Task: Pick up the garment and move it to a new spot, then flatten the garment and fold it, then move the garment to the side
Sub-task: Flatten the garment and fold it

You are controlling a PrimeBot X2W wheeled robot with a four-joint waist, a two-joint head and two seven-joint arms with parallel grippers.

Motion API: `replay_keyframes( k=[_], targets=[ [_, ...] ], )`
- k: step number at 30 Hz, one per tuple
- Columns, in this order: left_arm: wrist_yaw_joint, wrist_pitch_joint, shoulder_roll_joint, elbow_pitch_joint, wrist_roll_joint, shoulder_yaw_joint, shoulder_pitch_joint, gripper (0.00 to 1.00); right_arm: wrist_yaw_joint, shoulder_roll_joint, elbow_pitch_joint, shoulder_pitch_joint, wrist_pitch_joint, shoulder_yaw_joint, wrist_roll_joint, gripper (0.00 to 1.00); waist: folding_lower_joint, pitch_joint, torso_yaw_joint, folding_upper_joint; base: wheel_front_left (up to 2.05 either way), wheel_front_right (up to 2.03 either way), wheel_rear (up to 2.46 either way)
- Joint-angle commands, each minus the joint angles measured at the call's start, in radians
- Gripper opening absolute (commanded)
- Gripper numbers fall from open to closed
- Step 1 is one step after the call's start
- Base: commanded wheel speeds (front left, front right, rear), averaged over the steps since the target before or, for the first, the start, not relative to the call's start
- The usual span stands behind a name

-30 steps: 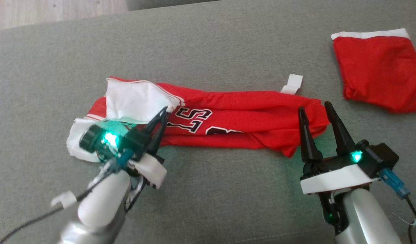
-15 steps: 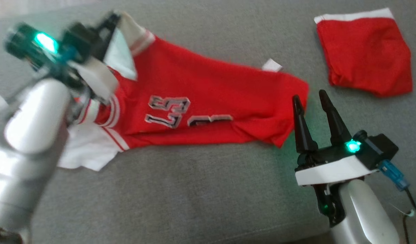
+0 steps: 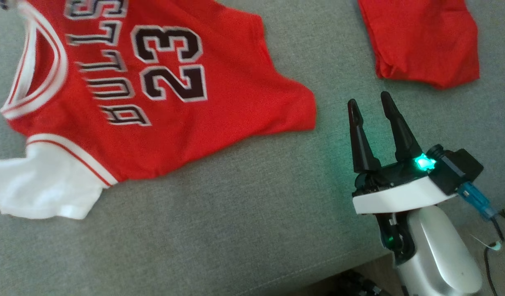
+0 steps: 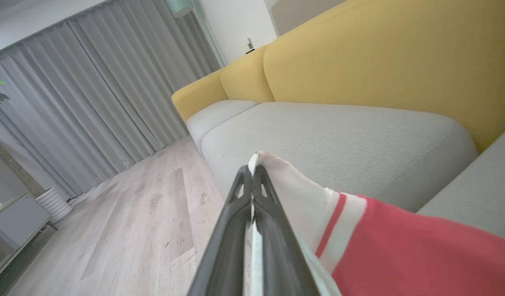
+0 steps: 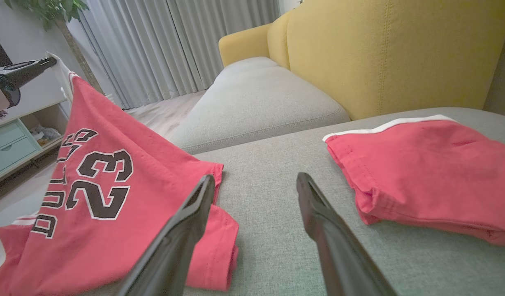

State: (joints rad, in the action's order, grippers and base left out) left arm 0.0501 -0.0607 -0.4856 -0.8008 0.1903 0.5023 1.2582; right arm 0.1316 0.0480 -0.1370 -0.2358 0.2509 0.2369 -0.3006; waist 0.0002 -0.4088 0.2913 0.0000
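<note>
My left gripper (image 4: 251,174) has its 2 dark fingers pressed together on the white sleeve edge of the red short-sleeved jersey with black "BULLS 23" lettering (image 4: 404,250). The cloth comes out past the tips at the middle of the left wrist frame and falls away to the lower right. My right gripper (image 3: 369,102) stands at the right centre of the head frame, fingers apart with nothing between them, near the jersey's hem corner but not touching it.

In the right wrist frame the jersey (image 5: 149,172) slopes from the left gripper (image 5: 47,63), held high in the upper left, down to the cushion. There its hem lies doubled over beside the right gripper (image 5: 254,181). In the head frame it takes up the upper left, print side up, with 1 white sleeve (image 3: 42,193) at the lower left.

I judge it light and limp (a thin knit, by the look). Hung from 1 pinch it will swing and sag. The free hem corner looks the best second hold, so that 2 grips can spread it.

It rests on a grey woven seat cushion (image 3: 236,230), whose slightly grippy cloth could drag wrinkles into the jersey. A folded red cloth with a white band (image 3: 425,45) lies at the upper right. Beyond are a yellow sofa back (image 5: 400,53), grey curtains (image 4: 92,102) and a pale wood floor (image 4: 154,213).
</note>
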Motion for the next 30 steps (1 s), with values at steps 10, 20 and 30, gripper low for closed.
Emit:
replay_keyframes(
  k=[10, 20, 30],
  targets=[
    [-0.044, -0.166, 0.0, -0.134, -0.004, -0.029, 0.034, 1.0, -0.001, 0.002, 0.032, -0.009, 0.011, 0.009, 0.022, 1.0, -0.0002, 0.004, -0.054, 0.0, 0.0, 0.0, 0.0],
    [-0.033, -0.201, 0.061, 0.065, 0.071, -0.071, -0.237, 1.0, -0.001, 0.002, 0.003, 0.019, 0.011, -0.045, 0.072, 1.0, -0.0002, 0.122, -0.201, 0.0, 0.0, 0.0, 0.0],
    [-0.129, -0.201, 0.13, 0.429, 0.127, -0.155, -0.735, 1.0, -0.001, 0.002, -0.042, 0.059, 0.011, -0.095, 0.115, 1.0, -0.0002, 0.23, -0.347, 0.0, 0.0, 0.0, 0.0]
  ],
)
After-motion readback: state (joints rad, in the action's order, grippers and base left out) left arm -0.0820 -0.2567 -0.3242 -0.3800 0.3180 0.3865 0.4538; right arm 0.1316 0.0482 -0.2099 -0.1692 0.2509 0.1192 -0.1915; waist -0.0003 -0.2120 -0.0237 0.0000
